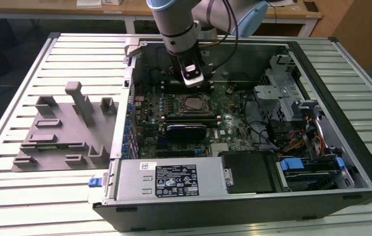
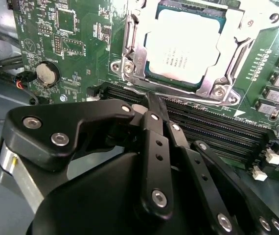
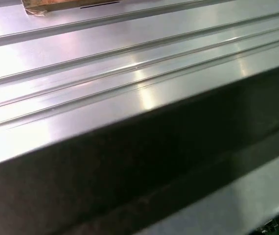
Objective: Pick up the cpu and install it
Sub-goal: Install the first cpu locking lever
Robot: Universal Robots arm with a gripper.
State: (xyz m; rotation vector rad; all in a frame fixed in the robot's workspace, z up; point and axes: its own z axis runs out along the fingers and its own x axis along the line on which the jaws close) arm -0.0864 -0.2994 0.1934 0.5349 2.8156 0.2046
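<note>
The cpu lies flat in the motherboard socket inside the open computer case, its silver top facing up. In the second wrist view the cpu sits inside the metal socket bracket. My gripper hangs just above the board, a little behind the socket in the exterior view. In the second wrist view the gripper is over the memory slots beside the socket, its black fingers drawn together with nothing between them.
A silver power supply box with a black label lies along the case's front. A grey fixture block rests on the slatted table at the exterior view's left. Drive cage and cables fill the case's right. A coin battery is on the board.
</note>
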